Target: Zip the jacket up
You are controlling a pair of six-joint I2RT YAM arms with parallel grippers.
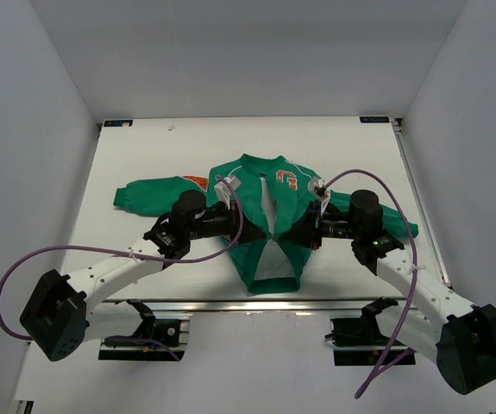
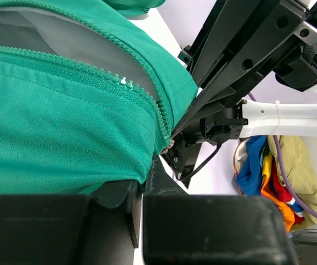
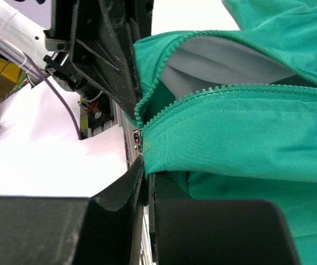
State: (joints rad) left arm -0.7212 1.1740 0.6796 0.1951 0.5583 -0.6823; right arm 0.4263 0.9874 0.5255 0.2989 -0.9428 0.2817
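Bases: 2 arms bolted at the near edge of the tabletop [image 1: 144, 155], 1 at each bottom corner of the top view.
Left pose: left arm [image 1: 114, 267] runs low from its base, forward and inward. Its wrist is turned so the fingers point right across the jacket front.
Right pose: right arm [image 1: 420, 285] mirrors it, with the fingers pointing left. The 2 wrists face each other, close together.
Cables: a purple cable [image 1: 2, 297] loops off each arm.
Left grip: left end effector [image 2: 144, 185] is closed, pinching green fabric about midway down the left front edge.
Right grip: right end effector [image 3: 146, 179] is closed, pinching the opposite front edge just under the zipper teeth [image 3: 213, 94]. A small metal zipper piece [image 3: 138, 135] sits right above the fingers.
Jacket: jacket [image 1: 249, 259] lies mid-tabletop with the hem near and the collar far. The front is unzipped, with pale lining [image 3: 230, 61] showing in the gap.
Sleeves: 1 sleeve [image 1: 148, 191] with an orange patch [image 1: 197, 181] stretches left. The other goes right, under the right arm.
Chest: orange G patch [image 1: 286, 178] sits beyond both grips.
Far: the tabletop runs past the collar to grey walls [image 1: 230, 52].
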